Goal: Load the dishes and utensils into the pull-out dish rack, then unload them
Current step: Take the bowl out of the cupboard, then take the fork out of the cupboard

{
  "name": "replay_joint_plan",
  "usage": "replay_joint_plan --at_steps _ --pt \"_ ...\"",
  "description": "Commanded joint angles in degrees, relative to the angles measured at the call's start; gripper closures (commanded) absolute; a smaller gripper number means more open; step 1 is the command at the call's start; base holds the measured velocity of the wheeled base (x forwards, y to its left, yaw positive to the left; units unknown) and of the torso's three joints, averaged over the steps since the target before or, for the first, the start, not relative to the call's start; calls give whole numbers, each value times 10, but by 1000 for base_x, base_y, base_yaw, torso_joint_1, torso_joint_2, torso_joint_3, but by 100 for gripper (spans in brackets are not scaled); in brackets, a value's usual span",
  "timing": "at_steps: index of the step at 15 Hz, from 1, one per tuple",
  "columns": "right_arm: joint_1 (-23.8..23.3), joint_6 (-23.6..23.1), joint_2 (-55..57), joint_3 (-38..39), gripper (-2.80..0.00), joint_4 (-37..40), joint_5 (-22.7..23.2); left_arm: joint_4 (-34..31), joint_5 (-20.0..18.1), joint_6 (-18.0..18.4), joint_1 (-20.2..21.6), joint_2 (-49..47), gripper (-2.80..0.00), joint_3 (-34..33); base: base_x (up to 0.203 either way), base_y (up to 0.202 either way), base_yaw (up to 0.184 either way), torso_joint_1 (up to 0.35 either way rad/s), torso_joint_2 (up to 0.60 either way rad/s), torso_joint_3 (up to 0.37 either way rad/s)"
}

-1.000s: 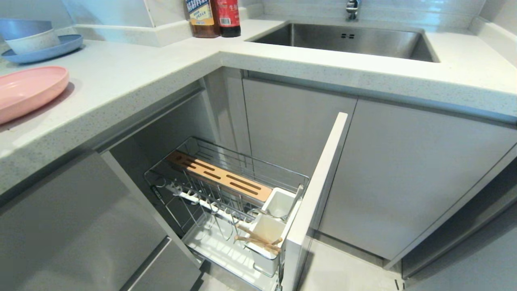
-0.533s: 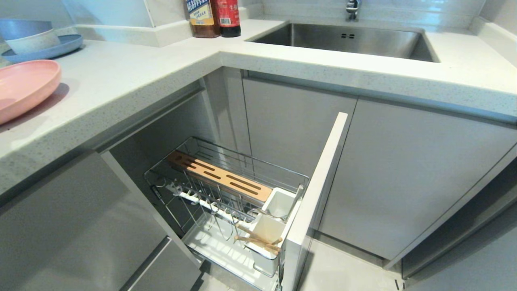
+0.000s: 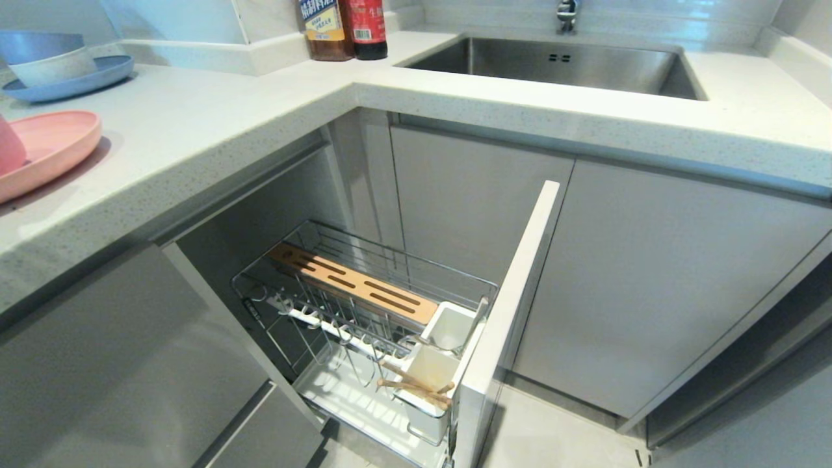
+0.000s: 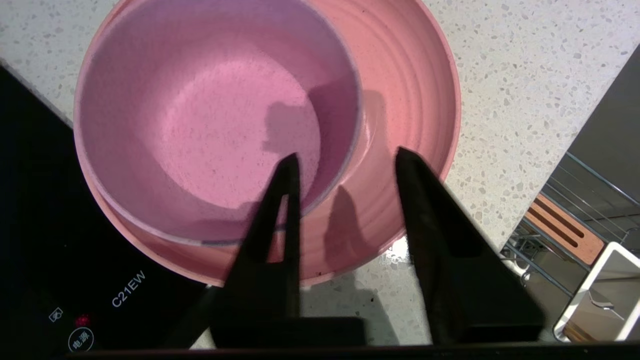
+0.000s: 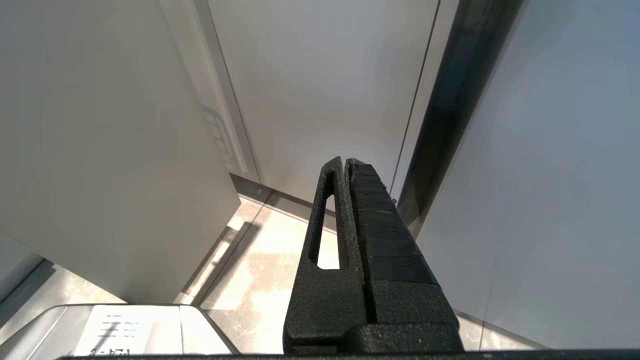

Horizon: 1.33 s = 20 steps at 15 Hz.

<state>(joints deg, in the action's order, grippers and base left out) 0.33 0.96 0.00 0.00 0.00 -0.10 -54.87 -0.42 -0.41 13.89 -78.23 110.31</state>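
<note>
Speckled countertop (image 4: 525, 75), pink bowl (image 4: 210, 125) on plate (image 4: 410, 100), rim between released left end effector (image 4: 345, 157) fingers

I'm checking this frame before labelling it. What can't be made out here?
- Pink bowl: head view's left edge cuts it to a sliver.
- Left gripper: outside the head view; open over the bowl's rim in the wrist view.
- Fork: a faint shape in the white cup, too small to confirm.
- Chopsticks: lower ends hidden in their cup.

The pink plate (image 3: 45, 153) and pink bowl (image 3: 10, 149) on it are cut by the head view's left edge (the chopsticks' (image 3: 416, 383) lower ends hide inside their white cup (image 3: 429, 396)).
</note>
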Motion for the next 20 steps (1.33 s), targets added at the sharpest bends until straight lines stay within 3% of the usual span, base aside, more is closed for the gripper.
replay_joint_plan --at_steps 1,6,10,12,15,16,18,20 --pt "0 0 0 1 0 0 0 -2 0 0 0 -2 -280 0 0 0 0 0 0 0" --pt "0 0 0 1 0 0 0 11 1 -5 1 3 -280 0 0 0 0 0 0 0" --pt "0 0 0 1 0 0 0 103 2 -46 0 30 -280 -1 0 0 0 0 0 0" --pt "0 0 0 1 0 0 0 181 2 -116 -12 55 -280 -2 0 0 0 0 0 0" --pt "0 0 0 1 0 0 0 300 2 -281 -26 88 -280 -18 0 0 0 0 0 0" --pt "0 0 0 1 0 0 0 327 2 -324 -33 103 0 -34 0 0 0 0 0 0" --pt "0 0 0 1 0 0 0 350 1 -406 -44 120 0 -59 0 0 0 0 0 0" --pt "0 0 0 1 0 0 0 365 -7 -426 -70 124 0 -69 0 0 0 0 0 0"
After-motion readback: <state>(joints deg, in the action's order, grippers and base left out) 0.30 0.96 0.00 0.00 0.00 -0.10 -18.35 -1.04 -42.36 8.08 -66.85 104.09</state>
